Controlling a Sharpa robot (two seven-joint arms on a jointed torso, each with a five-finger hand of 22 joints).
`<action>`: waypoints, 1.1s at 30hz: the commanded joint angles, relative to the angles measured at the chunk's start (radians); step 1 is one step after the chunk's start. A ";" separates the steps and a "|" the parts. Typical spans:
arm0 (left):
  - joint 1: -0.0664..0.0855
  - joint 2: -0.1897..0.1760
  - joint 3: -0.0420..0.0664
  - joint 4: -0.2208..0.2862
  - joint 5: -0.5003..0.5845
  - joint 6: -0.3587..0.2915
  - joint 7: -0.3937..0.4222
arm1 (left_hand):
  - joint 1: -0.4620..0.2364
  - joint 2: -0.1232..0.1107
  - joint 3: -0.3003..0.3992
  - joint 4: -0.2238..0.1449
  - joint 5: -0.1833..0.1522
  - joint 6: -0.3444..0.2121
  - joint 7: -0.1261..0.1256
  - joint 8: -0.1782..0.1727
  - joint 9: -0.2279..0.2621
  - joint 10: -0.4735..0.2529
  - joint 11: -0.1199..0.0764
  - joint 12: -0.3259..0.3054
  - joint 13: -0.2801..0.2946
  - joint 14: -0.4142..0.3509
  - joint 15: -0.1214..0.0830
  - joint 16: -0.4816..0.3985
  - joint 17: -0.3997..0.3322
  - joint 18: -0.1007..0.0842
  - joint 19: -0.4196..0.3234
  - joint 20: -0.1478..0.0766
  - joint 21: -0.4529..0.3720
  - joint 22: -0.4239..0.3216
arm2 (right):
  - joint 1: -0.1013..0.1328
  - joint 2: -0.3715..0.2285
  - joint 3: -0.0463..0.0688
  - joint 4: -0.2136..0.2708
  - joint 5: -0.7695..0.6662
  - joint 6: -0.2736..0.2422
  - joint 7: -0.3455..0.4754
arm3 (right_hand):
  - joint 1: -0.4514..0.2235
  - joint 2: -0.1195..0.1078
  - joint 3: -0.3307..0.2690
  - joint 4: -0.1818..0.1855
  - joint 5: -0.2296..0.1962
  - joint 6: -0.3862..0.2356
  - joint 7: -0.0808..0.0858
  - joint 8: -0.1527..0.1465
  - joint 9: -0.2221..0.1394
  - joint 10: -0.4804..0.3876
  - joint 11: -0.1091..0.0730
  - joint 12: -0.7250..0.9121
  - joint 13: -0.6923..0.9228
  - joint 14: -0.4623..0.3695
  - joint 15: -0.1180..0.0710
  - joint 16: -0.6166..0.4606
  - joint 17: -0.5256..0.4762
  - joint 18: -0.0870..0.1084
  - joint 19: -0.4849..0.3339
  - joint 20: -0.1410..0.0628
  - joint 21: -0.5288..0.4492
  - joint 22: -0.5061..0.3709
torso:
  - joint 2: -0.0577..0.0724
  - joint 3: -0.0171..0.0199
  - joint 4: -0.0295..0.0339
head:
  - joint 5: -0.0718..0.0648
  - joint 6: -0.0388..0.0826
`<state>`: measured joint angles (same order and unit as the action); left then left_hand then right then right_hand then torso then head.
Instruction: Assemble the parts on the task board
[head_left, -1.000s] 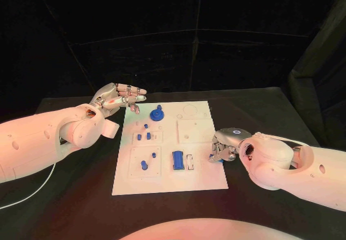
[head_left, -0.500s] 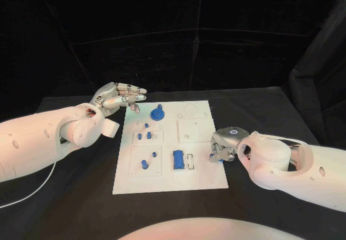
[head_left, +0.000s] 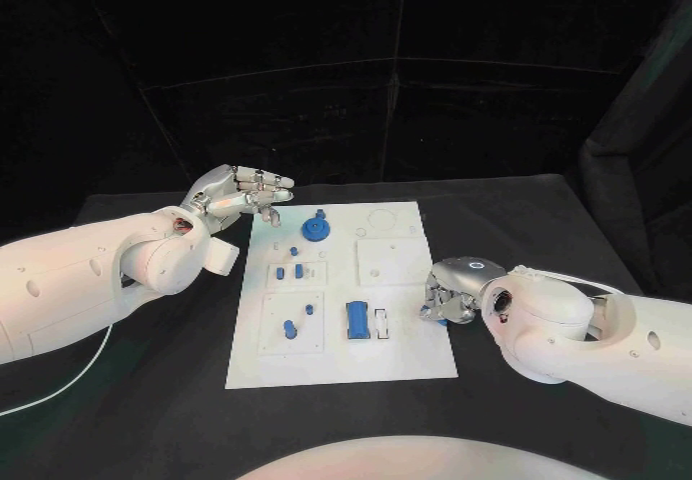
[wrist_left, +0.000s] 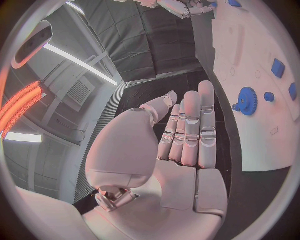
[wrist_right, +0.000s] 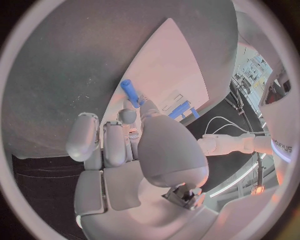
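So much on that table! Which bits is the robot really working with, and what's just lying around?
In the job:
- white task board
- blue gear
- blue block
- small blue peg, held by the right robot hand
- left robot hand, holding nothing

Lying about:
- black table
- white cable

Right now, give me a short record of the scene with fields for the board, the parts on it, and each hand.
board: white task board lying flat on the black table
parts on board: blue gear near the far edge; blue block nearer the robot
left hand: empty, raised beside the board's far left corner
right hand: at the board's right edge, pinching a small blue peg
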<state>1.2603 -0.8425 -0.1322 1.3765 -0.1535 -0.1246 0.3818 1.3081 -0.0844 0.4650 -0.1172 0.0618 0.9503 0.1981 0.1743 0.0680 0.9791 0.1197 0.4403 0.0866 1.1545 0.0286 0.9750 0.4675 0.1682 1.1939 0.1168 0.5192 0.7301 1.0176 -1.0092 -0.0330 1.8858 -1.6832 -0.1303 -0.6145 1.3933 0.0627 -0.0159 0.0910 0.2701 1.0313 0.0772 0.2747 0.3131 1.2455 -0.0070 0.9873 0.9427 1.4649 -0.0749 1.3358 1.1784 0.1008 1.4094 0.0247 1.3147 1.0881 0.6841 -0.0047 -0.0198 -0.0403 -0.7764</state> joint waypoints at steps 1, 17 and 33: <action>0.001 0.001 0.000 0.000 0.002 0.013 0.004 | -0.002 0.007 0.000 -0.006 0.001 -0.006 0.001 0.006 0.000 -0.008 0.001 0.002 -0.001 -0.006 0.000 0.004 -0.001 0.014 0.002 0.006 -0.006 -0.002 | -0.007 -0.008 -0.007 0.003 0.172 -0.114 0.009 | -0.050 -0.043 0.152 -0.082 -0.002 0.014 -0.004 -0.011 0.001 0.011 -0.002 0.006 0.004 0.041 -0.004 0.007 0.004 -0.013 0.008 0.002 0.004 0.002 | 0.001 -0.0003 -0.0004 | 0.001 0.001; 0.001 0.001 0.000 0.002 0.002 0.013 0.003 | 0.000 0.007 0.002 -0.008 0.001 -0.007 0.001 0.006 0.000 -0.009 0.001 0.003 -0.001 -0.007 0.000 0.005 -0.002 0.014 0.002 0.006 -0.007 -0.002 | -0.007 0.001 -0.007 0.021 0.398 -0.240 0.091 | -0.165 -0.134 0.300 -0.049 0.014 0.038 -0.006 -0.029 0.009 0.034 -0.002 0.026 0.027 0.045 -0.004 0.015 0.020 -0.014 0.011 0.002 0.008 0.010 | 0.002 -0.0017 -0.0004 | 0.005 -0.003; 0.001 0.000 0.000 0.007 0.002 0.013 0.002 | 0.000 0.007 0.002 -0.008 0.001 -0.007 0.001 0.006 0.000 -0.009 0.001 0.003 -0.001 -0.007 0.000 0.005 -0.002 0.014 0.002 0.006 -0.007 -0.002 | -0.007 0.092 -0.007 -0.022 0.465 -0.272 0.048 | -0.200 -0.140 0.318 -0.035 0.031 0.059 -0.014 -0.020 0.021 0.052 -0.008 0.044 0.046 0.048 -0.009 0.025 0.036 -0.016 0.018 -0.002 0.017 0.025 | 0.001 -0.0008 -0.0002 | 0.009 -0.004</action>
<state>1.2602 -0.8423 -0.1323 1.3806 -0.1535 -0.1234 0.3805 1.3081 -0.0844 0.4678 -0.1200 0.0618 0.9503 0.1981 0.1743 0.0680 0.9791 0.1197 0.4403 0.0869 1.1545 0.0286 0.9749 0.4668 0.1682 1.1939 0.1168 0.5192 0.7295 1.0098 -0.9216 -0.0401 1.8685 -1.2535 -0.3804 -0.5534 1.2035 -0.0748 0.3026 0.0512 0.2979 1.0821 0.0614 0.2515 0.3328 1.2920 -0.0143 1.0266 0.9872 1.4652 -0.0751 1.3578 1.2124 0.1006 1.4189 0.0227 1.3270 1.1112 0.6861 -0.0059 -0.0199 -0.0324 -0.7791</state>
